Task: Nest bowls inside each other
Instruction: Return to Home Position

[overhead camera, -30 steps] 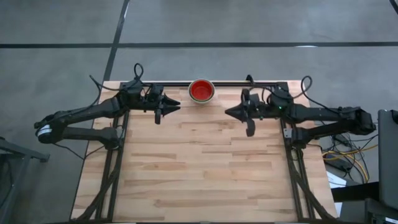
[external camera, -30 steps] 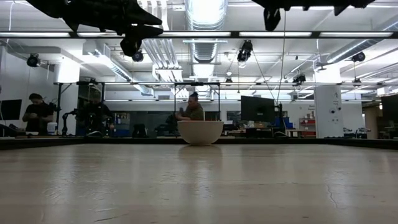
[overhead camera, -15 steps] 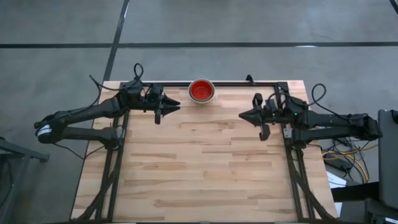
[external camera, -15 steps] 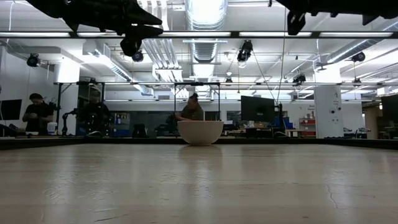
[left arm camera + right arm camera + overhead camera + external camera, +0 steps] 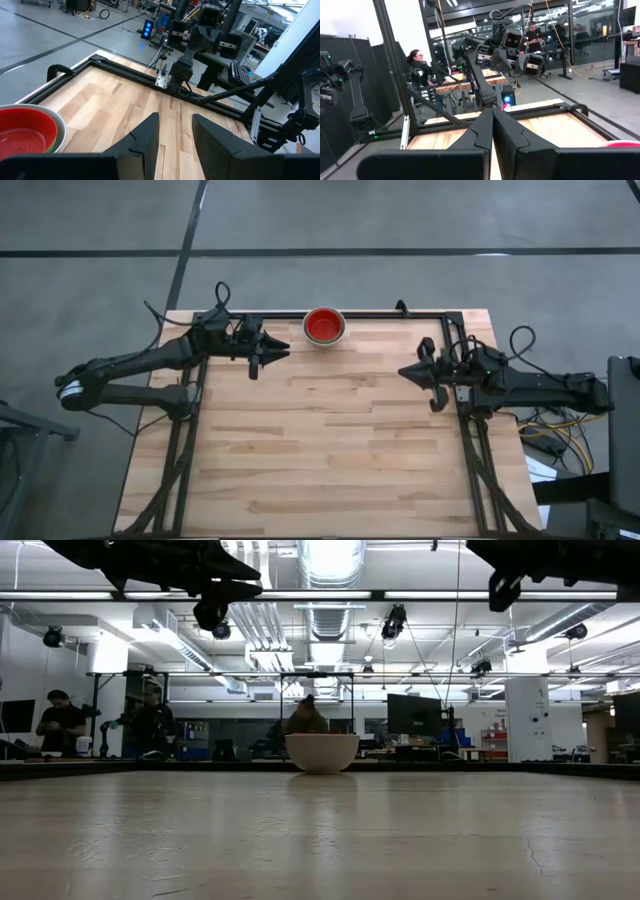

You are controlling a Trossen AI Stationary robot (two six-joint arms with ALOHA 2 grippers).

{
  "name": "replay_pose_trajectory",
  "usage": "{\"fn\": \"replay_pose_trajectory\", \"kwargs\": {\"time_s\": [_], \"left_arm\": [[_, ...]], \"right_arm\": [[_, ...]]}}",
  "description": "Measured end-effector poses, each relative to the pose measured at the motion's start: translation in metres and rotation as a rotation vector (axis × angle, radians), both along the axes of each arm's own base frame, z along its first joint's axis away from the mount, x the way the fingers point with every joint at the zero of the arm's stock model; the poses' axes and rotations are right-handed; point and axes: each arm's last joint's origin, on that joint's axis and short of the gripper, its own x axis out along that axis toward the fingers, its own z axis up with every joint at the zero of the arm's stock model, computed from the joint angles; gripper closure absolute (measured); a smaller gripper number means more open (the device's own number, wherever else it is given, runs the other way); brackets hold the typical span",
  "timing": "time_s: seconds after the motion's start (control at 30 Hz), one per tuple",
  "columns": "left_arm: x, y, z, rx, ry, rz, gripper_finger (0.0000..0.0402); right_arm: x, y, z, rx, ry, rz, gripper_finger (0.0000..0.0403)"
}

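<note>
When looking straight down, finds the nested bowls (image 5: 324, 326) at the middle of the far edge of the light wooden plank table (image 5: 330, 450), just inside the black metal rail (image 5: 370, 314). Shows a round glossy red bowl (image 5: 20, 131) innermost, ringed by the rim of a round pale grey-white bowl (image 5: 322, 753). From table height, shows only that pale outer wall, upright and resting on the tabletop. Cannot tell how many others sit between those two. Touched by neither gripper.

Places the left gripper (image 5: 280, 350) above the table's far left part, to the left of the bowls and apart from them, pointing toward the middle. Shows, in the left wrist view, its two dark fingers (image 5: 145, 132) parted by a narrow gap, with bare wood behind and nothing between them; holds nothing. Catches part of the red bowl there too, beside the fingers but not in contact.

Places the right gripper (image 5: 408, 370) over the table's right edge, well apart from the bowls, pointing inward. Shows, in the right wrist view, its fingers (image 5: 480, 130) pressed flat together along their length, closed on nothing, with only a sliver of red in sight. Hangs both arms high in the low view, clear of the tabletop.

Beyond the table, shows a workshop with people (image 5: 58, 722) at benches.
</note>
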Motion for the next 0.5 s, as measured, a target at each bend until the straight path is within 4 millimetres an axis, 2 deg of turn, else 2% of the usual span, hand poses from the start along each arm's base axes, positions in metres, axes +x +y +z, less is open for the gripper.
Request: {"fn": "replay_pose_trajectory", "kwargs": {"time_s": [0.5], "left_arm": [[0.0,0.0,0.0,0.0,0.0,0.0,0.028]], "right_arm": [[-0.012,0.001,-0.047,0.087,0.056,-0.018,0.0394]]}}
